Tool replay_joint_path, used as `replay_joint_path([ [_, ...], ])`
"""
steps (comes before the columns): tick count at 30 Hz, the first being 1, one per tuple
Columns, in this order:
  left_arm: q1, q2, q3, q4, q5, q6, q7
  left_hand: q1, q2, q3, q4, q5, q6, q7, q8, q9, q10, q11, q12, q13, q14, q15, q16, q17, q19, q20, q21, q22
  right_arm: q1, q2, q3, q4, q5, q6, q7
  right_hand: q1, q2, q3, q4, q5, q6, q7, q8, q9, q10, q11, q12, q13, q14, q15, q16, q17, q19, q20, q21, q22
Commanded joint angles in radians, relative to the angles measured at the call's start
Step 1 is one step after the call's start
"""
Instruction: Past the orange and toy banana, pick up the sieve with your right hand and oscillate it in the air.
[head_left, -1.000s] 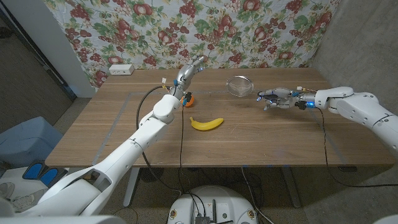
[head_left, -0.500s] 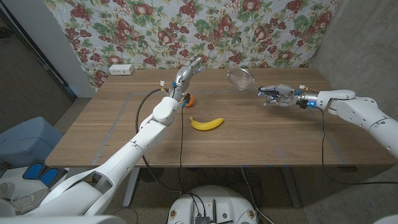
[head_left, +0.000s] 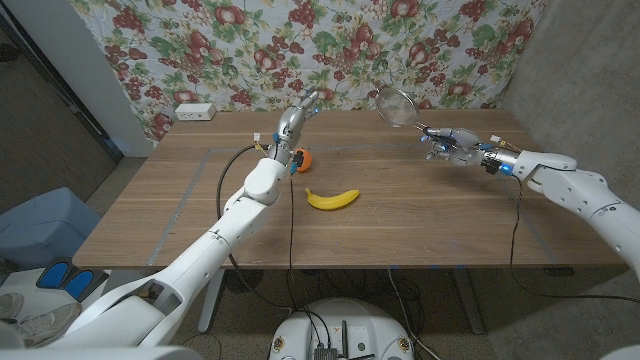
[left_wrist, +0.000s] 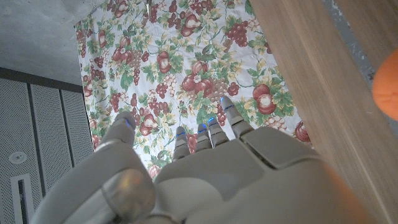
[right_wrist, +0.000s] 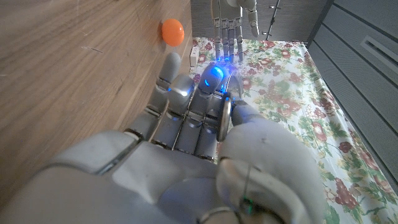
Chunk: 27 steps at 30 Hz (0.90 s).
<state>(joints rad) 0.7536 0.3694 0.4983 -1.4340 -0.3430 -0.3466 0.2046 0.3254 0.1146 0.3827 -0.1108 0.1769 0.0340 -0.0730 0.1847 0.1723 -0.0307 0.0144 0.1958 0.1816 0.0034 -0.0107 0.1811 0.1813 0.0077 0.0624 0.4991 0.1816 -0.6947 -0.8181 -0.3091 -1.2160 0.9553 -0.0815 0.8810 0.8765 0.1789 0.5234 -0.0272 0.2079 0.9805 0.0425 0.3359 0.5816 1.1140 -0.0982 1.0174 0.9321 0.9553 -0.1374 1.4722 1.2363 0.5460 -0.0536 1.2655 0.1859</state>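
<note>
The sieve (head_left: 397, 104) is rising off the table (head_left: 420, 210) toward the frame's upper right, the right hand (head_left: 452, 143) gripping its thin handle; it looks light, stiff, easily swung.

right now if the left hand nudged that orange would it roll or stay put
The orange looks round and smooth, so it would probably roll easily on the flat table. It sits right beside the left hand, so even a light brush might send it off.
</note>
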Motion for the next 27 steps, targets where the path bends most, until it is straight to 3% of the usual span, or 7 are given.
replay_joint_path([
  [1, 0.019, -0.002, -0.014, -0.016, 0.009, -0.014, 0.029, -0.004, 0.008, 0.008, -0.001, 0.001, 0.004, 0.006, -0.002, 0.001, -0.004, -0.008, 0.0, -0.001, -0.008, -0.002, 0.003, 0.001, 0.005, 0.001, -0.003, -0.001, -0.002, 0.037, 0.031, 0.05, 0.042, 0.035, 0.061, 0.003, -0.008, 0.003, 0.004, 0.007, 0.048, 0.038, -0.004, 0.001, -0.02, -0.021, 0.003, 0.002, -0.004, -0.075, 0.009, 0.001, -0.002, -0.08, 0.011, 0.002],
  [14, 0.017, -0.005, -0.014, -0.012, 0.009, -0.012, 0.028, -0.006, 0.01, 0.012, -0.006, 0.001, 0.01, 0.009, -0.001, 0.001, -0.001, -0.011, 0.001, -0.001, -0.007, -0.004, 0.004, -0.001, 0.007, -0.001, -0.007, -0.001, 0.014, 0.038, 0.021, 0.068, 0.026, 0.008, 0.063, 0.002, -0.008, 0.006, 0.005, 0.008, 0.051, 0.036, -0.013, 0.008, -0.019, -0.021, 0.006, -0.003, -0.008, -0.075, 0.023, 0.001, -0.006, -0.081, 0.023, 0.0],
  [27, 0.013, -0.008, -0.016, -0.004, 0.005, -0.006, 0.031, -0.009, 0.011, 0.016, -0.01, 0.001, 0.013, 0.014, -0.001, 0.001, -0.001, -0.009, 0.0, -0.002, -0.006, -0.004, 0.004, -0.002, 0.01, -0.004, -0.01, -0.001, 0.024, -0.008, -0.018, 0.029, -0.031, -0.083, -0.038, 0.002, -0.008, 0.009, 0.004, 0.007, 0.054, 0.038, -0.023, 0.007, -0.018, -0.02, 0.007, -0.009, -0.008, -0.075, 0.034, 0.001, -0.006, -0.079, 0.031, -0.001],
])
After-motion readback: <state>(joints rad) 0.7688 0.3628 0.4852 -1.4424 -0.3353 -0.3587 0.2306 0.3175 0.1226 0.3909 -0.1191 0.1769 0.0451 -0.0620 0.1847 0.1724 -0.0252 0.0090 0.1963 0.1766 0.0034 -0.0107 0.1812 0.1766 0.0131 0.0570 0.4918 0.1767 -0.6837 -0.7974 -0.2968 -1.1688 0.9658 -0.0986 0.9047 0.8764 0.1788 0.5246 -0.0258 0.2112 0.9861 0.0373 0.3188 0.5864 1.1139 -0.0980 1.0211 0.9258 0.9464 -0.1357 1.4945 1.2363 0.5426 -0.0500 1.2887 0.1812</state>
